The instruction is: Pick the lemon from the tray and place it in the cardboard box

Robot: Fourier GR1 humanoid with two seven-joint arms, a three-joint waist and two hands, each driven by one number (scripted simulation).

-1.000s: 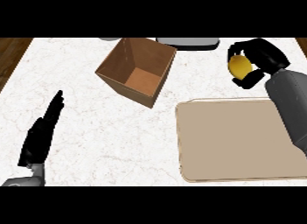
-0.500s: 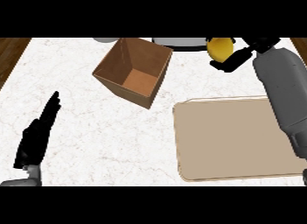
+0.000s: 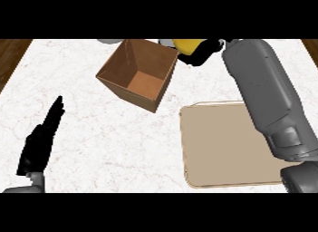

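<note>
Now the right hand (image 3: pixel 200 53) is carrying the lemon (image 3: pixel 186 45) further left than a moment ago, fingers curled round it, just beside the box's (image 3: pixel 136 74) upper right rim, well away from the tray (image 3: pixel 221 145). The picture's top edge is hiding much of the lemon. The left hand (image 3: pixel 40 140) is resting open on the counter (image 3: pixel 108 145).

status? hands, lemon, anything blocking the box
Right hand shut on lemon, at the box's far right rim. Left hand open, resting lower left. Tray bare. Box mouth unobstructed.
</note>
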